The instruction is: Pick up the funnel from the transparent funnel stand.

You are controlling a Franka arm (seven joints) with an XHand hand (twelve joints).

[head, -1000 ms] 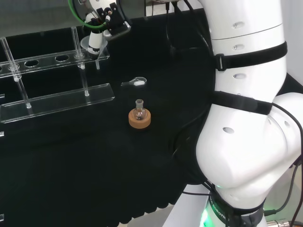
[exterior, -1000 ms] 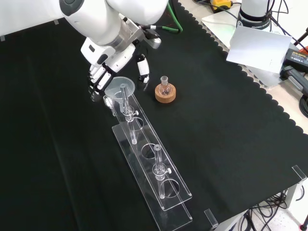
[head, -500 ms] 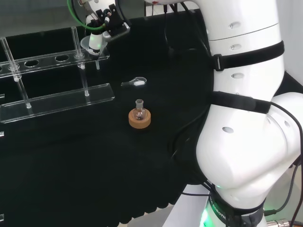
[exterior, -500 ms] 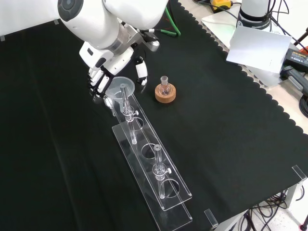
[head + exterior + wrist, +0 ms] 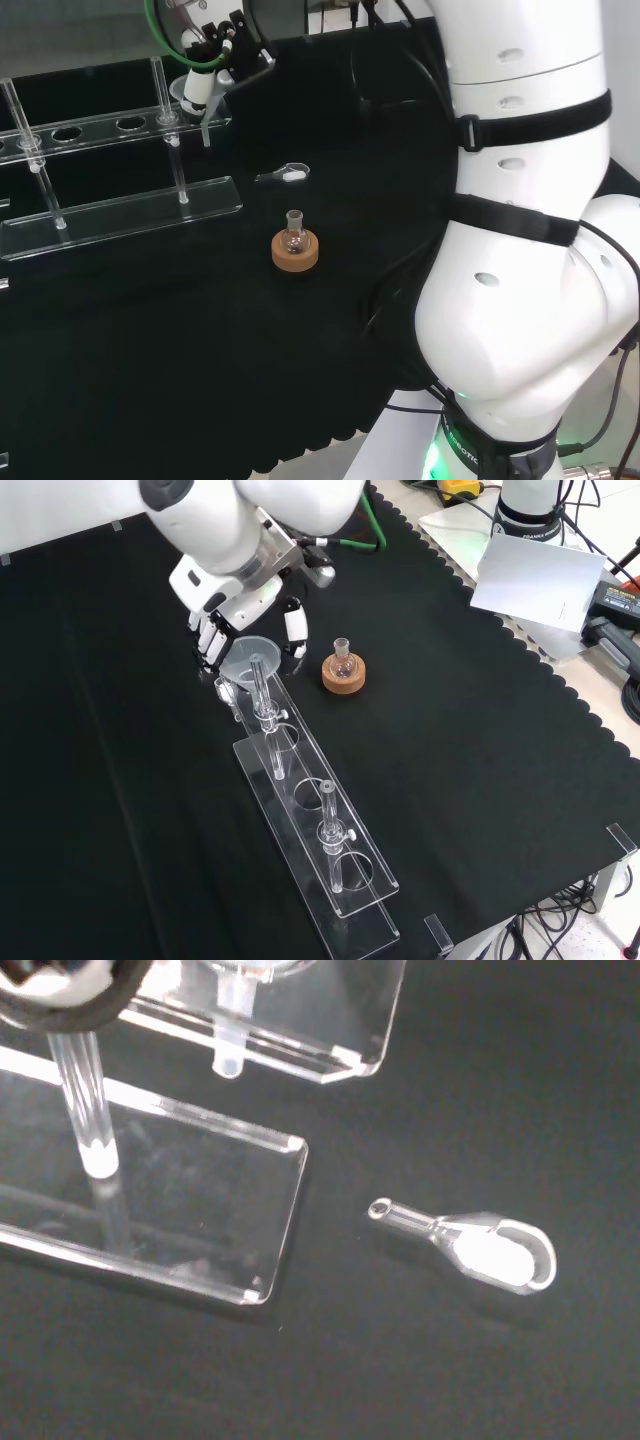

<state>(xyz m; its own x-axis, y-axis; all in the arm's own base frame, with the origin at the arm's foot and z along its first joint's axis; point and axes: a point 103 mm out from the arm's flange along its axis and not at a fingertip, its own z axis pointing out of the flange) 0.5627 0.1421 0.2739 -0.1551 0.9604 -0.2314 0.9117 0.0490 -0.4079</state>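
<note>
Your hand sits at the far end of the clear stand in the front view, with the funnel resting in the end hole, its bowl above the top plate and its stem hanging through it, as the wrist view shows; the fingers are curled down on both sides of the bowl, partly closed about it, though you cannot tell from these views whether they actually touch the rim; I judge the grasp not yet secured.

Watch these risks: if you lift at a slant, the stem may catch the edge of the hole and drag or tip the stand; if the fingers close off-centre, the smooth bowl may slip out and drop back, or tilt against the nearest post; a sideways sweep could knock that post; the small scoop lies on the desk near the stand's end, and the flask on its cork ring stands just beside the hand, so carry the funnel straight up before moving across.
</note>
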